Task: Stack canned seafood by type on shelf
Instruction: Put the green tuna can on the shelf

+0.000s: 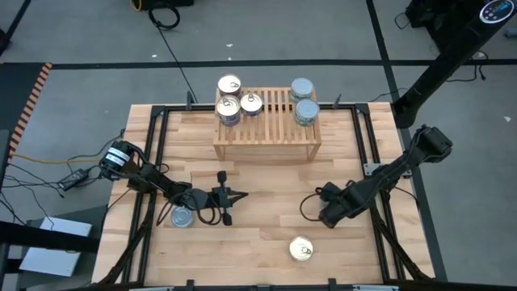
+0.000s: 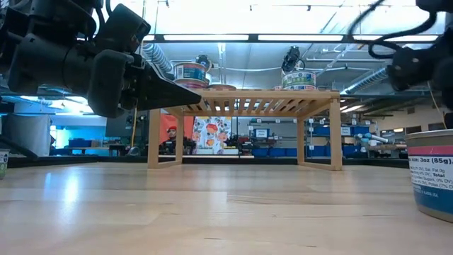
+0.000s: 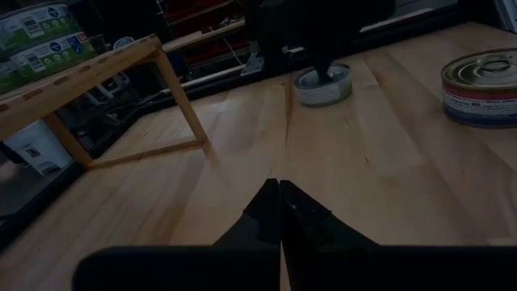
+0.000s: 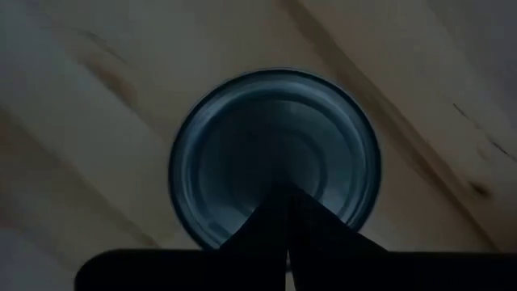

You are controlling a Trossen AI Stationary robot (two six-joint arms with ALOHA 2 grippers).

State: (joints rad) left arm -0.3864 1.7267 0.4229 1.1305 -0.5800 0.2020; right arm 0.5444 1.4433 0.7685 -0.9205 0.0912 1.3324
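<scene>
Shut right pincer (image 4: 284, 198) seemingly over tin (image 4: 275, 153)

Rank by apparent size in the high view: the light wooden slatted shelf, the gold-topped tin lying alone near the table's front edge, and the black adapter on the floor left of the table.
1. Shelf, clearly largest.
2. and 3. Gold-topped tin and black adapter: too alike to rank, and the floor lies farther from the camera.

I see a pale wood shelf (image 1: 266, 133) with a slatted top on a light plank table (image 1: 266, 242). Three tins (image 1: 229, 84) there have gold tops, two (image 1: 301, 88) grey-silver. A gold-topped tin (image 1: 301, 248) has a blue, white and pink label. Both arms are black.
</scene>
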